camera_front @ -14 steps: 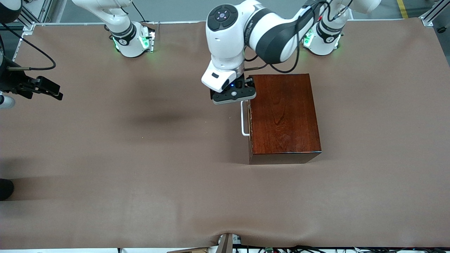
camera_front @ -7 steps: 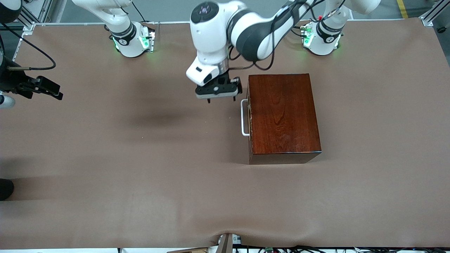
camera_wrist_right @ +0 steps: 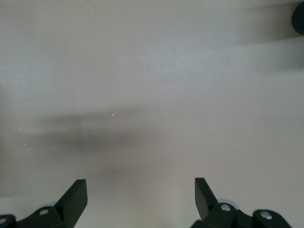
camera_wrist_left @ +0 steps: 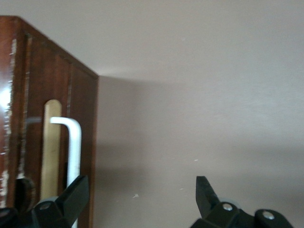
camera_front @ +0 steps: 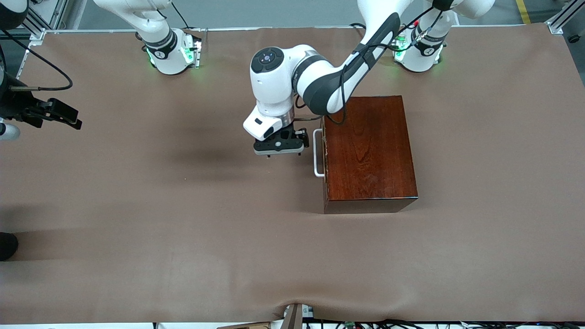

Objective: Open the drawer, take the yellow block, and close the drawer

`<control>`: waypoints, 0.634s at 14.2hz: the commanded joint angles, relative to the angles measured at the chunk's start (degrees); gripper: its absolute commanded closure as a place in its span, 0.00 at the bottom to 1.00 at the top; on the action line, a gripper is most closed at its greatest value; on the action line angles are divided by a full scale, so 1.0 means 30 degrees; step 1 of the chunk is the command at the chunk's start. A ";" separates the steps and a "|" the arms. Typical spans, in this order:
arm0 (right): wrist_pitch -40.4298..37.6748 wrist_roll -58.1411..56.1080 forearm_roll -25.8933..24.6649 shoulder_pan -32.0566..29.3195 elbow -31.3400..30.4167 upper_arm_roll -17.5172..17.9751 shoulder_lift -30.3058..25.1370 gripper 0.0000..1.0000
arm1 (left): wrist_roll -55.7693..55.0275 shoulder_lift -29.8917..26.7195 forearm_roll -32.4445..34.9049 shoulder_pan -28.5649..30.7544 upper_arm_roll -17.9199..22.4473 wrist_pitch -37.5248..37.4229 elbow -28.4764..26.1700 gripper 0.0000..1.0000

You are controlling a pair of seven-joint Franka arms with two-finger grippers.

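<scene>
Hovering left claw (camera_front: 279, 154), drawer (camera_front: 324, 155) beside

The right gripper (camera_wrist_right: 140, 199) hung over the bare brown table covering (camera_wrist_right: 156, 71), its two black fingertips (camera_wrist_right: 76, 194) spread wide apart with nothing between them. A soft dark shadow (camera_wrist_right: 90, 135) lay across the covering, and a dark round object (camera_wrist_right: 299, 18) showed at the frame's edge.

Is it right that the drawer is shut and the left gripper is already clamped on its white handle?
Not quite. The drawer is shut, but the left gripper is open beside the white handle, not clamped on it. The left wrist view shows one finger next to the handle, with the other over bare table.
</scene>
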 commanded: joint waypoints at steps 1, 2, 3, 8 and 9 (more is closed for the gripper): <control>-0.0218 0.0166 0.0203 -0.0102 -0.0177 0.0043 -0.0455 0.00 | 0.0090 0.0802 0.0005 -0.0022 0.0031 -0.1148 0.0683 0.00; -0.0218 0.0166 0.0203 -0.0102 -0.0177 0.0043 -0.0455 0.00 | 0.0090 0.0949 0.0005 0.0007 0.0031 -0.1266 0.0683 0.00; -0.0218 0.0166 0.0203 -0.0102 -0.0177 0.0043 -0.0426 0.00 | 0.0322 0.1008 0.0005 0.0036 0.0060 -0.1267 0.0683 0.00; -0.0218 0.0166 0.0203 -0.0102 -0.0206 0.0043 -0.0426 0.00 | 0.2315 0.1330 0.0005 0.0124 0.0060 -0.2730 0.0654 0.00; -0.0218 0.0166 0.0203 -0.0102 -0.0177 0.0043 -0.0426 0.00 | 0.2317 0.1389 -0.0024 0.0124 0.0060 -0.2761 0.0654 0.00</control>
